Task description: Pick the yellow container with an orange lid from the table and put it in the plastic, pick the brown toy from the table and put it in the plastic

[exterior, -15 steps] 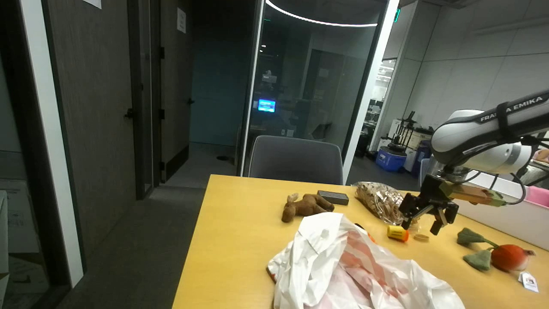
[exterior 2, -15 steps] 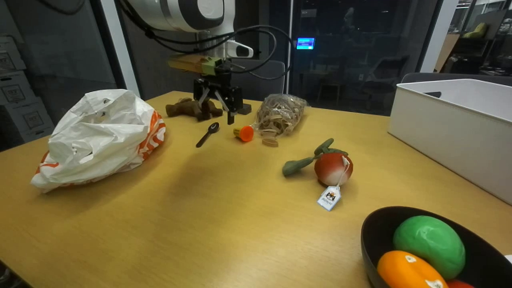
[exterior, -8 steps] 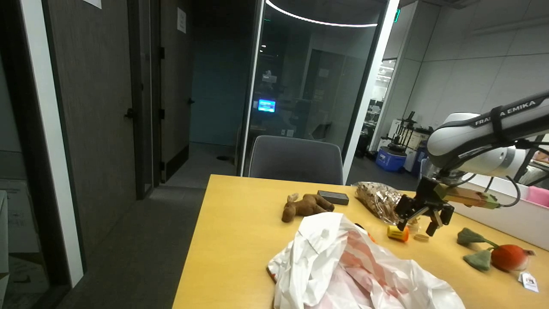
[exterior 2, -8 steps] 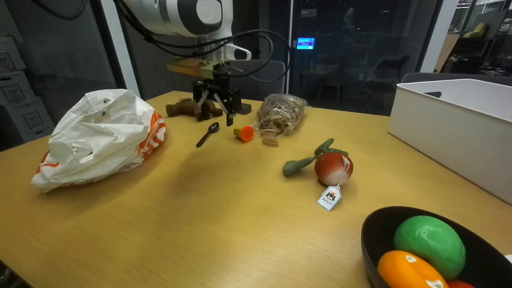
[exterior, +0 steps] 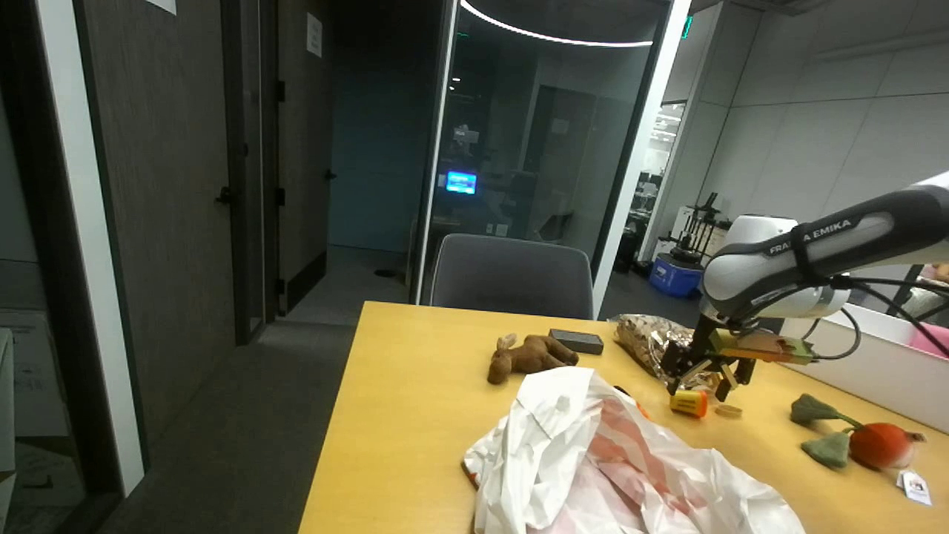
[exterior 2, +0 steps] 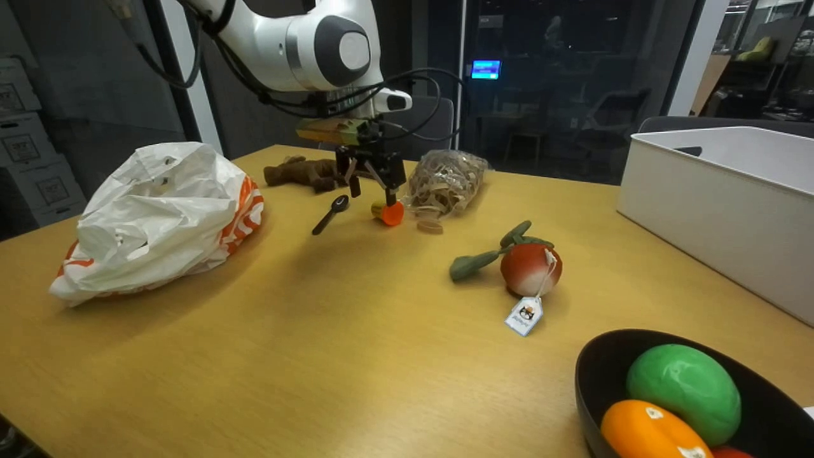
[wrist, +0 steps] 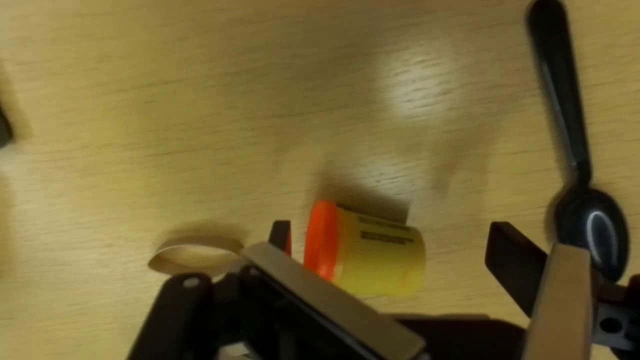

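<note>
The yellow container with an orange lid lies on its side on the table, in both exterior views (exterior: 688,403) (exterior 2: 389,214) and in the wrist view (wrist: 370,250). My gripper (exterior: 697,390) (exterior 2: 372,195) is open just above it. In the wrist view the gripper (wrist: 393,237) has one finger beside the lid and one beyond the container's base, with gaps on both sides. The brown toy (exterior: 530,356) lies on the table, partly behind my gripper in an exterior view (exterior 2: 299,172). The white plastic bag (exterior: 549,437) (exterior 2: 165,222) rests crumpled on the table.
A black spoon (exterior 2: 331,214) (wrist: 590,220) and a tan ring (exterior 2: 430,226) (wrist: 197,255) lie close to the container. A clear bag of tan bands (exterior 2: 445,184) is behind. A dark block (exterior: 577,341), radish toy (exterior 2: 531,270), white bin (exterior 2: 712,210) and black bowl (exterior 2: 591,388) also stand around.
My open gripper has come down and moved sideways, from beside the container to right over it. The container, brown toy and plastic bag have not moved.
</note>
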`<state>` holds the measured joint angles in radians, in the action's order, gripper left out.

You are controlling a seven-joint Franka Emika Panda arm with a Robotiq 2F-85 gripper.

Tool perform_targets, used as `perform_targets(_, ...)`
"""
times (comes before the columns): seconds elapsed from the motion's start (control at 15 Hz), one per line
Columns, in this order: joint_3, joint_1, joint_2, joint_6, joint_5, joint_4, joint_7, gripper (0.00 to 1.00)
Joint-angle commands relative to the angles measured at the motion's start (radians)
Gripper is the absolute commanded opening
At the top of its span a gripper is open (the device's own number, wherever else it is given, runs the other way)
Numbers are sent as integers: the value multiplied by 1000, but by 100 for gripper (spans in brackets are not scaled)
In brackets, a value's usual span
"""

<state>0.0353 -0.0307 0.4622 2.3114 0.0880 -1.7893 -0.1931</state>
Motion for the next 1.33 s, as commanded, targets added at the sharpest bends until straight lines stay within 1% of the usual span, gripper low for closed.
perform_targets(0.0,45,-29,96,-6,53,115,-66,100)
perform_targets(0.2,54,-33,141,21,55,154,-69,100)
perform_targets(0.27,53,-31,149,19,48,163,-63,75)
perform_targets(0.33,53,-30,155,27,44,170,-63,73)
perform_targets(0.47,54,-29,160,34,40,181,-63,58)
perform_targets(0.53,58,-31,160,32,40,184,-71,49)
perform_targets(0.6,62,-33,159,28,43,186,-79,44)
perform_targets(0.67,69,-36,154,13,47,186,-90,36)
perform_targets(0.8,76,-35,128,-16,48,176,-94,36)
perform_targets(1.0,68,-17,65,-76,31,152,-56,36)
perform_targets(1.13,47,0,8,-141,14,130,1,36)
perform_targets(1.27,16,21,-68,-201,-9,98,103,36)
